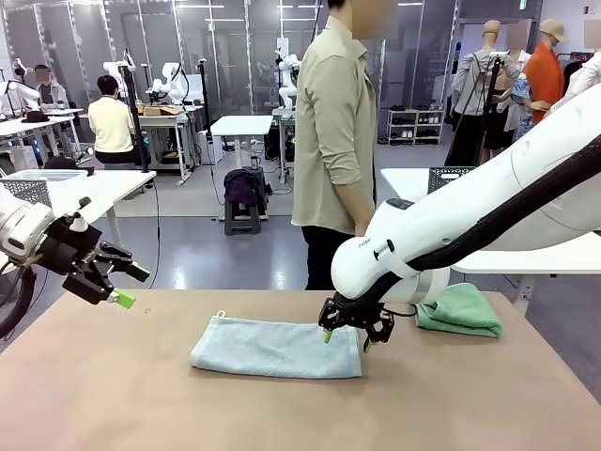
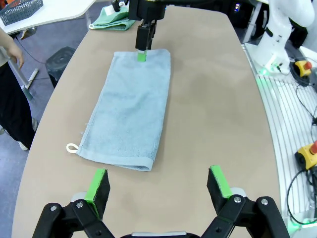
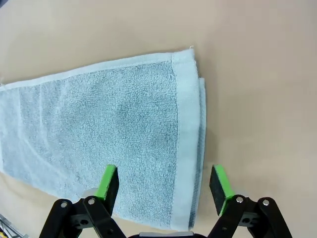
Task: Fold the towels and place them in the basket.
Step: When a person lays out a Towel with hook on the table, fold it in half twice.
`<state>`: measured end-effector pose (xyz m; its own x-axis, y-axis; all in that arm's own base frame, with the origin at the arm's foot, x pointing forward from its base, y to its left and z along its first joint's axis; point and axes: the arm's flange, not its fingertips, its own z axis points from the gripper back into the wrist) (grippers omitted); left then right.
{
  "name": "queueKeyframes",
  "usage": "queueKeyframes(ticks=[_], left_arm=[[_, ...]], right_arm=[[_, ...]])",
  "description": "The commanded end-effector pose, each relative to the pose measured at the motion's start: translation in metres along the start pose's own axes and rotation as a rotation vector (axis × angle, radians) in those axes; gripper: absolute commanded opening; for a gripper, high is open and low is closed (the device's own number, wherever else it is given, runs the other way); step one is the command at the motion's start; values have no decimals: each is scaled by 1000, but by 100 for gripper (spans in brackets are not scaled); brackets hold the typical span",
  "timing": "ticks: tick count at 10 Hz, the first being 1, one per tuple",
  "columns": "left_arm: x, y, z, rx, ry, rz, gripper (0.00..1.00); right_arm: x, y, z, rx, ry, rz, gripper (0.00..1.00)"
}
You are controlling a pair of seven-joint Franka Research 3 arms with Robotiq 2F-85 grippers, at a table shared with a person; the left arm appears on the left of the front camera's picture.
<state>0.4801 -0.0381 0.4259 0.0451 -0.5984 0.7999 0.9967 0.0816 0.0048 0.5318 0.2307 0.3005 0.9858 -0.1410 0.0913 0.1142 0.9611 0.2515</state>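
Table: brown top [image 1: 113, 395], lab behind, person [image 1: 333, 122] standing at far side.
Blue towel [image 1: 277, 346]: mid-table, flat, looks folded once lengthwise.
Green towel [image 1: 460, 312]: folded, at far right edge of table, not in basket.
Basket [image 1: 449, 177]: on white table beyond, well apart from both towels.
Right gripper [image 1: 346, 340]: fingers apart, down at blue towel's right end, not clamped.
Left gripper [image 1: 131, 286]: fingers wide apart, hovering at left, holding nothing.
Progress: early; blue likely needs another fold, both towels not yet basketed.
Right wrist view: two layers at towel's end.
Left wrist view: corner loop, full towel length.
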Motion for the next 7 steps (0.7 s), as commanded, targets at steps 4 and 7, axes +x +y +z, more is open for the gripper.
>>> queueKeyframes(ticks=[4, 7], left_arm=[[1, 0, 1, -1, 4, -4, 100], [1, 0, 1, -1, 4, -4, 100]], right_arm=[[7, 9, -8, -28, -40, -37, 76], [7, 5, -7, -42, -47, -46, 59]])
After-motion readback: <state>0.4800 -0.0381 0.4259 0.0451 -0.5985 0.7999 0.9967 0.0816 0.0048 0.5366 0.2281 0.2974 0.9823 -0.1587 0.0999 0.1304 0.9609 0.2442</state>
